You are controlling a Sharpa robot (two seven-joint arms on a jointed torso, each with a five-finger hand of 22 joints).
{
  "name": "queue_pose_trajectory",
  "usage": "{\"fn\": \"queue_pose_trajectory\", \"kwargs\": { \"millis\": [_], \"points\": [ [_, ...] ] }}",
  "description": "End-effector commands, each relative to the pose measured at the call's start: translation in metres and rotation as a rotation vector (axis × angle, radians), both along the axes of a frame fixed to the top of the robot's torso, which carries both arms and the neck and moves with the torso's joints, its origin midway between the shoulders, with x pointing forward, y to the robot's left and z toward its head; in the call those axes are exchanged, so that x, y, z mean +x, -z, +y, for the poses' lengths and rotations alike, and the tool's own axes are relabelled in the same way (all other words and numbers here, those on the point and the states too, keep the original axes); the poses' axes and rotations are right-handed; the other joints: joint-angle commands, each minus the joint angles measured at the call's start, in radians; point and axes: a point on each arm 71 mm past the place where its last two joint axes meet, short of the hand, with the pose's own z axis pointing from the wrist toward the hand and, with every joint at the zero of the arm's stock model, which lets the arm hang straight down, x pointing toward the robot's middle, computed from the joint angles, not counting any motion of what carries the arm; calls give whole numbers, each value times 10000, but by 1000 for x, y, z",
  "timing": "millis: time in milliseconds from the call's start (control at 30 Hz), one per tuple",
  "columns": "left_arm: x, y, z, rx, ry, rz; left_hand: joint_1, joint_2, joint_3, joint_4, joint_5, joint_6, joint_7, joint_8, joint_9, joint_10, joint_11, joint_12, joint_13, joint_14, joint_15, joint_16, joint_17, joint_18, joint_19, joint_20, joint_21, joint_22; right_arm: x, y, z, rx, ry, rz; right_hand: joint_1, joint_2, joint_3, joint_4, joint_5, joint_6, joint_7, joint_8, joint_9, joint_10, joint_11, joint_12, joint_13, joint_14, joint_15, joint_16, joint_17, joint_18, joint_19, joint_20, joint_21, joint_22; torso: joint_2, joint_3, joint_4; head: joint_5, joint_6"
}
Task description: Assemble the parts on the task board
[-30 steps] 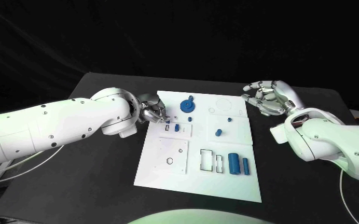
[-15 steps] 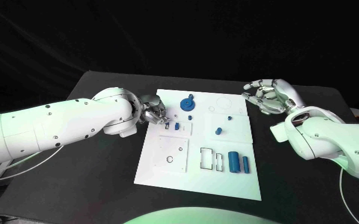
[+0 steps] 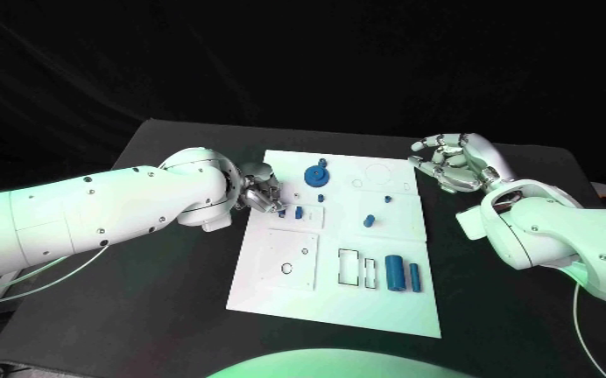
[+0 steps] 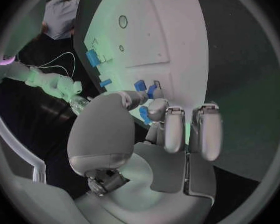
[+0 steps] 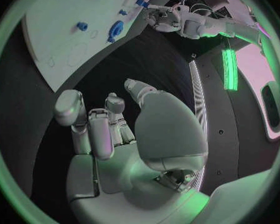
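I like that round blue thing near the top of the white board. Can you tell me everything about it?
The blue wheel is a round, flat-looking piece, like plastic, with a small knob sticking up near its far rim. It sits on the far middle of the white task board. Nothing touches it: the left hand works beside it at smaller blue parts, and the right hand hangs off the board.

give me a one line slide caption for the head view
Left hand works at the task board's left edge beside small blue parts, while the right hand hovers off its far right corner.
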Motion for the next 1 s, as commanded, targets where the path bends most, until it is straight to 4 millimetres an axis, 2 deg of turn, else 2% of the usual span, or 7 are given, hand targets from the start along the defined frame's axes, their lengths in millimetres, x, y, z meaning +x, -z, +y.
{"fn": "queue_pose_trajectory", "kwargs": {
  "millis": [33, 1000],
  "points": [
    [-1, 2, -2, 164, 175, 149, -4, -97, 1975, -1923, 45, 54, -34, 30, 14, 74, 7, 30, -5, 680, -69, 50, 1483, -58, 64, 17, 68, 977, -1, 0, 1, -47, -120, -53, -78, -22, 14, 59, 63, -74, 24, 60, -8, -61, -19, 1, -14, 184, -28, -54, -9, 56, -64, 0, -54, -5, 3, 4, 1, -11, 0],
    [1, 6, -5, 375, 355, 314, -6, -103, 1993, -1936, 51, 57, -33, 24, 9, 64, 7, 13, -27, 680, -69, 47, 1481, -54, 53, 14, 62, 964, -1, 0, 0, -48, -117, -45, -78, -22, 14, 59, 63, -74, 24, 60, -8, -61, -19, 1, -14, 184, -28, -54, -9, 56, -64, 0, -54, -5, 4, 2, 0, -55, -62]
  ]
}}
